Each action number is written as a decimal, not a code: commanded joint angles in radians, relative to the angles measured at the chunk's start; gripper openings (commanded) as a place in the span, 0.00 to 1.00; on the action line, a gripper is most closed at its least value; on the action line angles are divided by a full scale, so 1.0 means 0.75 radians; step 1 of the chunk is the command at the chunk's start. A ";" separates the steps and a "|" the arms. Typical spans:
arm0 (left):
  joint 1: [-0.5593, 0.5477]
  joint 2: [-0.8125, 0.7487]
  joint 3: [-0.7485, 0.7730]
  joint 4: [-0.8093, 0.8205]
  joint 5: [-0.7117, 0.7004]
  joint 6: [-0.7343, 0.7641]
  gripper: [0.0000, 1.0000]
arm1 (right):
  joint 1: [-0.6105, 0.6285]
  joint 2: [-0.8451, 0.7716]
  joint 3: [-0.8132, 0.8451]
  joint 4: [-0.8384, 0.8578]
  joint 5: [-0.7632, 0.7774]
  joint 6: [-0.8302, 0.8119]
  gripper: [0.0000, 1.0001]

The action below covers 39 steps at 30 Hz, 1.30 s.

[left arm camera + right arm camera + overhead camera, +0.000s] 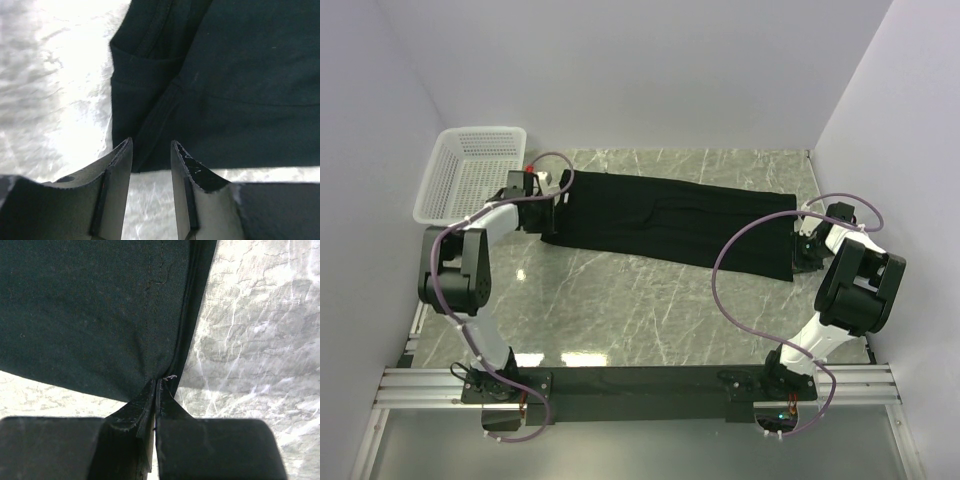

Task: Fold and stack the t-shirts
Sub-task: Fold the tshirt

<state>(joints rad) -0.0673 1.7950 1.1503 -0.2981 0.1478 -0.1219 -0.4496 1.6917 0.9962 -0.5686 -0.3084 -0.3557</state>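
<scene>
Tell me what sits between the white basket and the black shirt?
In the top view, the left arm's fingers, open right at the t-shirt's edge.

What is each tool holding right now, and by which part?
The right tool is shut on the black t-shirt, pinching the hemmed edge at its right end. The left tool is open at the other end, holding nothing.

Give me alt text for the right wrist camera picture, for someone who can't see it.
The right claw is pinched shut on the hemmed edge of a black t-shirt, which fills the upper left of the view. Pale marbled table shows at the right and lower left.
</scene>
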 commanded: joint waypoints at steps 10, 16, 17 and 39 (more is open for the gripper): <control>-0.051 0.084 0.107 -0.024 -0.109 0.050 0.01 | -0.012 -0.040 -0.011 0.020 -0.022 0.020 0.02; -0.051 0.028 0.056 0.001 -0.185 0.052 0.01 | -0.012 -0.051 -0.009 0.018 -0.016 0.020 0.00; -0.051 0.018 0.047 0.013 -0.187 0.052 0.01 | -0.010 -0.055 -0.009 0.018 -0.014 0.018 0.00; -0.039 -0.119 -0.102 -0.010 -0.193 0.052 0.01 | -0.037 -0.081 -0.007 0.028 0.047 0.033 0.00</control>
<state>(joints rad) -0.1051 1.7123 1.0817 -0.3046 0.0280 -0.0929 -0.4629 1.6810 0.9943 -0.5674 -0.2993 -0.3355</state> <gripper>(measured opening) 0.015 0.008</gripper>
